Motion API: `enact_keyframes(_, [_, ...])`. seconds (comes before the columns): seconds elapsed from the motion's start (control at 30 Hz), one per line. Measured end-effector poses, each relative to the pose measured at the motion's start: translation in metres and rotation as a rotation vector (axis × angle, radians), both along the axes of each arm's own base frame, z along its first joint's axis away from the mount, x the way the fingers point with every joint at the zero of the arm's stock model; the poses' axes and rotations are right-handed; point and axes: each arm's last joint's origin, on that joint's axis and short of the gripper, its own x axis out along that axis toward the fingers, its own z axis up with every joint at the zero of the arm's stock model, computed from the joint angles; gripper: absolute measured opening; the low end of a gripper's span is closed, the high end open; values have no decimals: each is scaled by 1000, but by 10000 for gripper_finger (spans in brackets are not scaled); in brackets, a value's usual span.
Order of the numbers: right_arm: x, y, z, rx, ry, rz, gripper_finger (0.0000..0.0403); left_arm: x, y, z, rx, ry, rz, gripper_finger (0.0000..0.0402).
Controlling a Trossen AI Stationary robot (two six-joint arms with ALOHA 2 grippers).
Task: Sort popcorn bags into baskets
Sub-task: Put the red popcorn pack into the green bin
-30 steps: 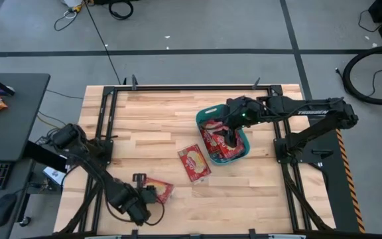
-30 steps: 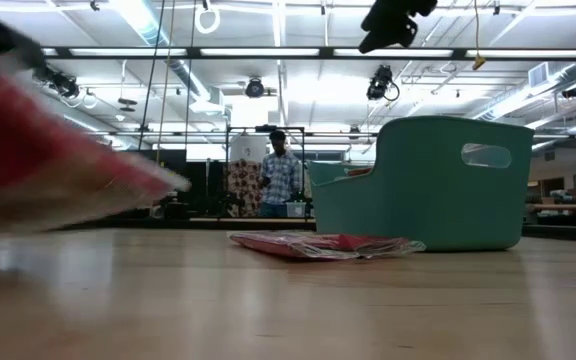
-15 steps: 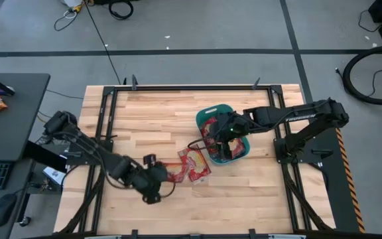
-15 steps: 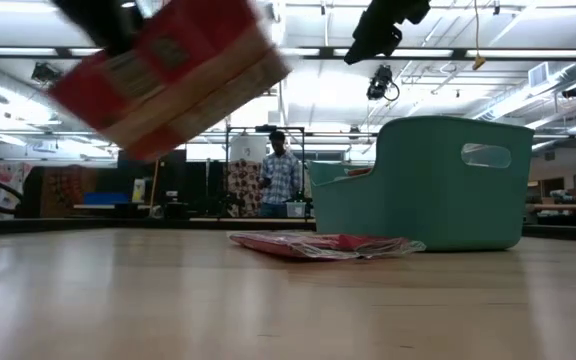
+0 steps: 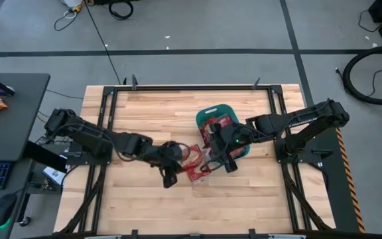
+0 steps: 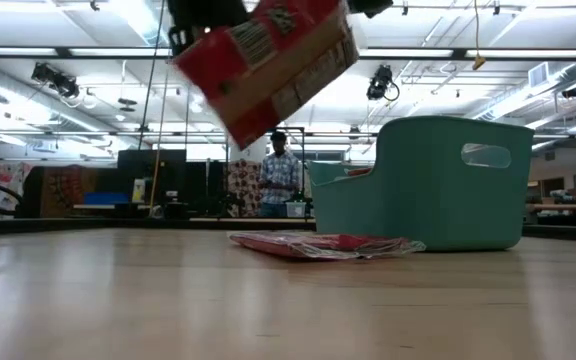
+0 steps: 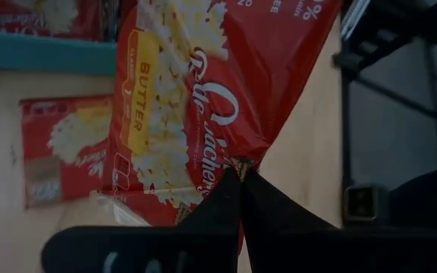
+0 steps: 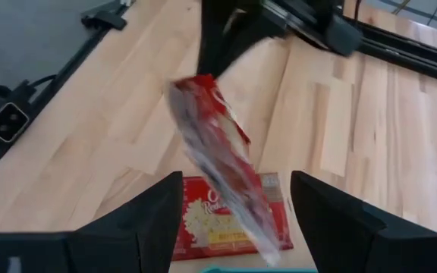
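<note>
**A bag in the air, a hand waiting to take it**

The left gripper (image 5: 175, 157) is clamped on the corner of one popcorn bag (image 7: 211, 98), pinching only the crimped edge so that the packet hangs free and well clear of the table (image 5: 138, 113). Held this way, most of the bag is left bare for another grip. The right gripper (image 5: 227, 158) stands close beside it with its fingers (image 8: 146, 220) spread wide and nothing between them, facing the dangling packet; this looks like a handover in preparation, though that is a judgement only.

A second popcorn bag (image 6: 318, 244) lies flat on the wood just beside the teal basket (image 6: 418, 190), under the carried one. The basket already holds several red packets (image 5: 216, 127).

The basket sits just right of the middle of the table, near the grippers, so the drop is short. Its tall wall is the edge to clear, and the lying bag is best left undisturbed. Left of the grippers the boards give ample room
</note>
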Motion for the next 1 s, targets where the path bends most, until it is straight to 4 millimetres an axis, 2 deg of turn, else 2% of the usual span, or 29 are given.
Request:
enact_keyframes(0.27, [0, 1, 0, 1, 1, 3, 247, 13, 19, 9, -96, -101, 10, 8])
enact_keyframes(0.4, [0, 0, 0, 3, 2, 1, 233, 18, 25, 15, -138, -165, -5, 8])
enact_keyframes(0.77, [-1, 0, -1, -5, 13, -7, 115, 20, 31, 16, -134, -177, 7, 14])
enact_keyframes(0.87, [-2, 0, -3, -9, 32, -7, 82, 20, 32, 16, -119, -181, 11, 35])
enact_keyframes(1.0, [-3, -1, -5, -15, 60, -7, 48, 19, 36, 13, -86, -160, 25, 85])
